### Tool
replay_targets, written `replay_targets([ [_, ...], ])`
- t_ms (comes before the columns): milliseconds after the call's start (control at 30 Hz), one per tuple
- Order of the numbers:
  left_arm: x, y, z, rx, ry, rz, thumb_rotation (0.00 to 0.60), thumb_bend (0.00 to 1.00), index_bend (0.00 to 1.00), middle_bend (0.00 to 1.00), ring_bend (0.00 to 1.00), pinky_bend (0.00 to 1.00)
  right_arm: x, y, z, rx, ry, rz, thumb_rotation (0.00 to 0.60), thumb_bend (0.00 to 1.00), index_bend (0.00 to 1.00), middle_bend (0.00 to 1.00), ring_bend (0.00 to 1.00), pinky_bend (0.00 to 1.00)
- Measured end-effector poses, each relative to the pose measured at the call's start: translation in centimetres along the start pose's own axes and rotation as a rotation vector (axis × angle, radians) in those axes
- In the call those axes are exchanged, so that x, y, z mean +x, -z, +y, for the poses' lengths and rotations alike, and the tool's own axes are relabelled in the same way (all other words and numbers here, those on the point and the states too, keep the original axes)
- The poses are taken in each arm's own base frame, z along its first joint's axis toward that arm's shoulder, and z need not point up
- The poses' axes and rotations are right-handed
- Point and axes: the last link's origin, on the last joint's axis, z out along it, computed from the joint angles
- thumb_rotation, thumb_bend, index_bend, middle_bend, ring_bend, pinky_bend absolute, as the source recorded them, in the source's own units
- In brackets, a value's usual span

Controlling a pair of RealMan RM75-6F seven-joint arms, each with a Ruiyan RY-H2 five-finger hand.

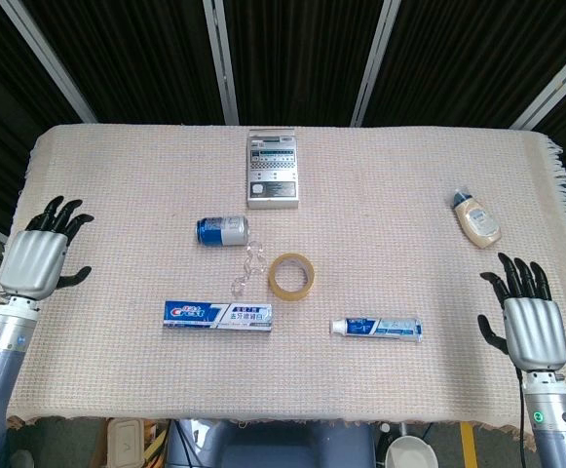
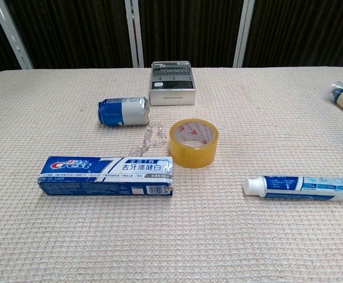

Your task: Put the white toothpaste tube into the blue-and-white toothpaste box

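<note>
The white toothpaste tube (image 1: 376, 328) (image 2: 301, 187) lies flat near the front right of the table, cap pointing left. The blue-and-white toothpaste box (image 1: 217, 315) (image 2: 106, 175) lies flat to its left, long side facing me. My left hand (image 1: 41, 255) hovers at the table's left edge, fingers spread and holding nothing. At the front right edge, to the right of the tube, my right hand (image 1: 527, 314) is likewise spread and holds nothing. Neither hand shows in the chest view.
A roll of yellow tape (image 1: 291, 275) (image 2: 193, 142) sits between box and tube, a clear plastic piece (image 1: 251, 265) beside it. Behind lie a blue can (image 1: 222, 230) (image 2: 123, 111), a grey device (image 1: 273, 168) (image 2: 172, 82) and a cream bottle (image 1: 475, 219) at far right.
</note>
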Motion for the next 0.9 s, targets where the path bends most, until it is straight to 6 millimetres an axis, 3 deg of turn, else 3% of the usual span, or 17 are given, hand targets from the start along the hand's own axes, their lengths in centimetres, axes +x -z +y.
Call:
replay_targets([
  [333, 0.2, -0.4, -0.1, -0.011, -0.022, -0.026, 0.600, 0.19, 0.22, 0.11, 0.04, 0.25, 0.2, 0.1, -0.2, -0.031, 0.023, -0.040, 0.600, 0.29, 0.19, 0.07, 0.04, 0.00],
  [500, -0.4, -1.0, 0.0, -0.013, 0.007, -0.056, 0.600, 0.12, 0.22, 0.13, 0.06, 0.25, 0.2, 0.5, -0.1, -0.038, 0.034, -0.050, 0.600, 0.29, 0.19, 0.07, 0.04, 0.00],
  [900, -2.1, -1.8, 2.8, -0.067, 0.006, -0.076, 0.600, 0.12, 0.25, 0.22, 0.09, 0.25, 0.8, 1.0, -0.1, -0.045, 0.112, -0.060, 0.600, 0.22, 0.19, 0.07, 0.06, 0.00],
])
